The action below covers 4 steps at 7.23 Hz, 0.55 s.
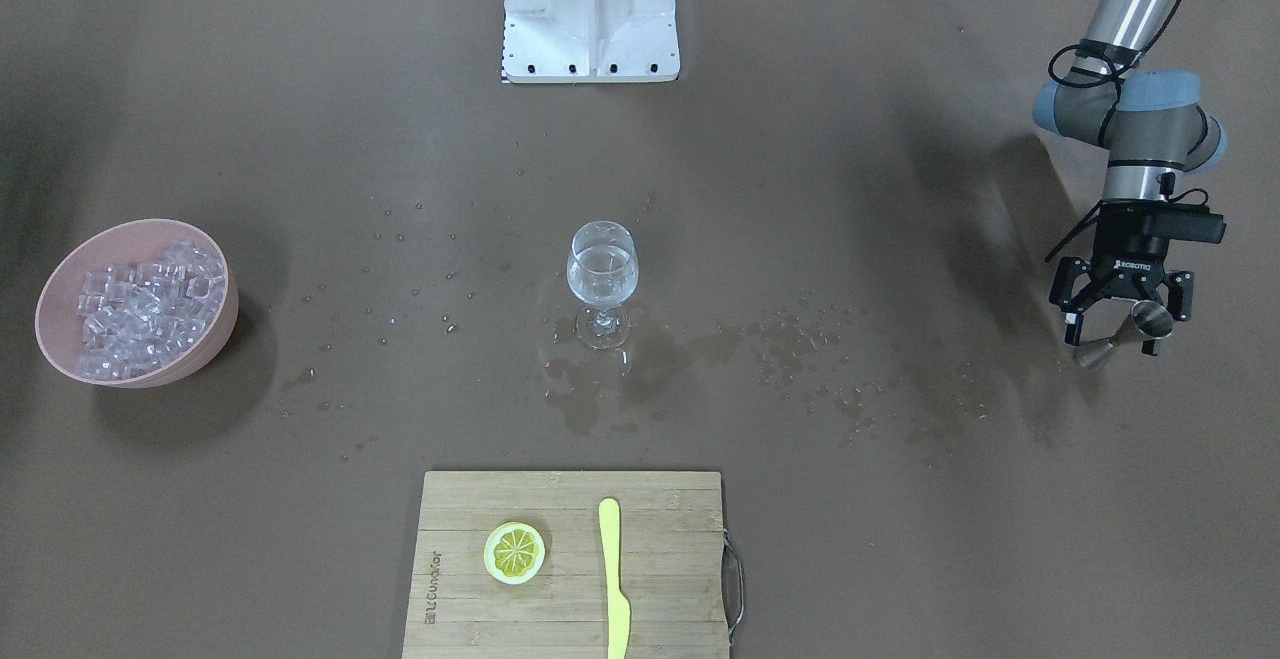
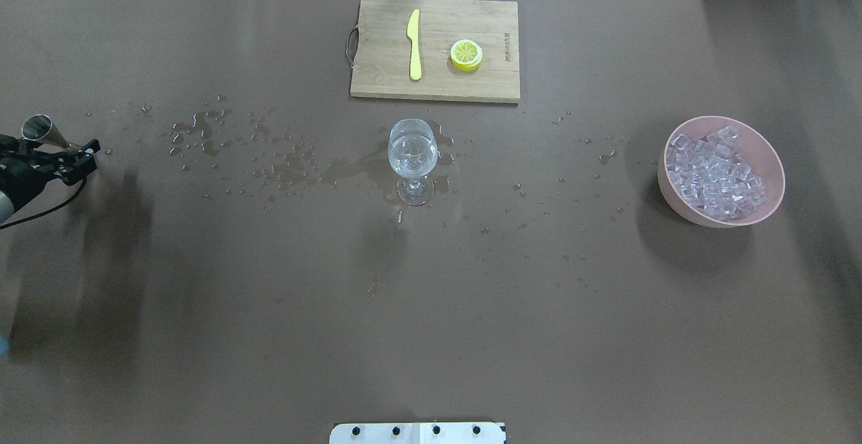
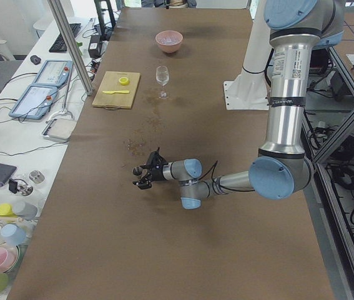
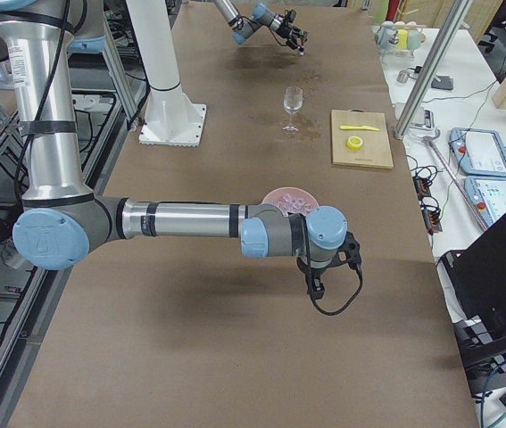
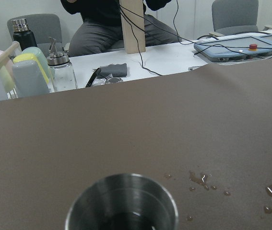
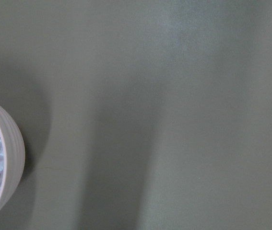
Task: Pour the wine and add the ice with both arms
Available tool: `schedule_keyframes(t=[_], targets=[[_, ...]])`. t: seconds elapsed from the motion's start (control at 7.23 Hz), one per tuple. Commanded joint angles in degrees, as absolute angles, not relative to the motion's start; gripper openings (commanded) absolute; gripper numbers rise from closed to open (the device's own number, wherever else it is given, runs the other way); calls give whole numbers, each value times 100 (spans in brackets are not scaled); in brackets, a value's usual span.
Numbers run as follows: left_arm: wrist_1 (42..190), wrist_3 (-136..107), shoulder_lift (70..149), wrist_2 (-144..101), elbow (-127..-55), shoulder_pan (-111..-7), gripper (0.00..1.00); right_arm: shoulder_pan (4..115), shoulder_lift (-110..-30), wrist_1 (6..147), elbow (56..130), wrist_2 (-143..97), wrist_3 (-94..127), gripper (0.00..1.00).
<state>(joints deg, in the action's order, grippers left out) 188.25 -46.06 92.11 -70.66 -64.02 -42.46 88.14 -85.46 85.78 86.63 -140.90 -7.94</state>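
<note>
A wine glass (image 1: 602, 274) holding clear wine stands at the table's middle, also seen in the overhead view (image 2: 413, 154). A pink bowl (image 1: 218, 337) heaped with ice cubes (image 1: 150, 304) sits at the robot's right side (image 2: 717, 171). My left gripper (image 1: 1115, 339) is low at the far left of the table (image 2: 52, 149), its fingers spread wide. A steel jigger (image 1: 1135, 329) stands between them, its cup rim filling the bottom of the left wrist view (image 5: 121, 203). My right gripper (image 4: 319, 283) hangs beside the bowl; it is open. The bowl's edge (image 6: 8, 158) shows in the right wrist view.
A wooden cutting board (image 1: 560, 629) with a lemon slice (image 1: 514, 552) and a yellow knife (image 1: 613, 579) lies at the far edge. Spilled drops and a puddle (image 1: 600, 399) spread around the glass. The white pedestal (image 1: 590, 9) stands at the robot's side.
</note>
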Motion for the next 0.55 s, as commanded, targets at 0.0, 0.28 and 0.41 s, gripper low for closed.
schedule_keyframes(t=[0.0, 0.28, 0.41], targets=[[18817, -4605, 9237, -7066, -6337, -4245, 82, 8815, -8552, 8578, 8701, -14115, -791, 100], [18843, -4614, 9229, -7075, -6354, -4245, 34, 8815, -8552, 8578, 8710, -14124, -791, 100], [18852, -4658, 9220, -7075, -6354, -4245, 0, 8815, -8552, 8578, 8710, -14141, -791, 100]])
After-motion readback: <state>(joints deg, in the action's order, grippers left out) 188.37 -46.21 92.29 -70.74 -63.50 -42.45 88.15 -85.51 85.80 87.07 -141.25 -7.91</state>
